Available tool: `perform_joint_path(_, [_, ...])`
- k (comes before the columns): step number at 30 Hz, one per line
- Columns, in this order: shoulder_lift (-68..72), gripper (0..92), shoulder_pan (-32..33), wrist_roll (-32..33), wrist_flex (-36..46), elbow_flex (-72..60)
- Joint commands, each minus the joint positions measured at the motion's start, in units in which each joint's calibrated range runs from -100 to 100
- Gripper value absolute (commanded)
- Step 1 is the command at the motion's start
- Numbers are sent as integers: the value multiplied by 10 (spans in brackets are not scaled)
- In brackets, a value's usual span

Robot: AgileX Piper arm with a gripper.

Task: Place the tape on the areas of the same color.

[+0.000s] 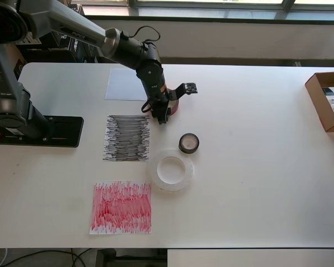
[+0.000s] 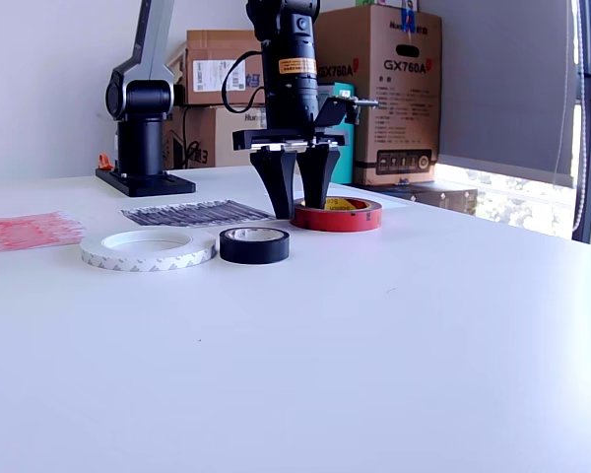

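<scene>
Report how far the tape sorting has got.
Nothing looks placed yet. The small black tape roll and the larger white translucent roll lie on bare table, off the black-scribbled sheet, red-scribbled sheet and plain white sheet. In hand: the gripper is down at the dark red roll, fingers straddling its rim. All three placements remain.

Overhead, the arm's wrist covers most of the red roll [image 1: 173, 107]; the cardboard box [image 1: 323, 100] is cut by the right edge, its contents too small to tell.
</scene>
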Motion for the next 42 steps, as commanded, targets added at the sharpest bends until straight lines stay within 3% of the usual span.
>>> perform_joint_path(1, [0, 526, -1, -3, -2, -2])
perform_joint_path(12, [1, 502, -2, -3, -2, -2])
perform_joint_path(20, [2, 126, -3, 2, -2, -2])
perform_joint_path(24, [2, 9, -3, 2, -2, -1])
perform_joint_path(36, [-13, 0, -1, -5, -2, -15])
perform_joint_path(42, [-93, 0, 3, -6, 3, 2])
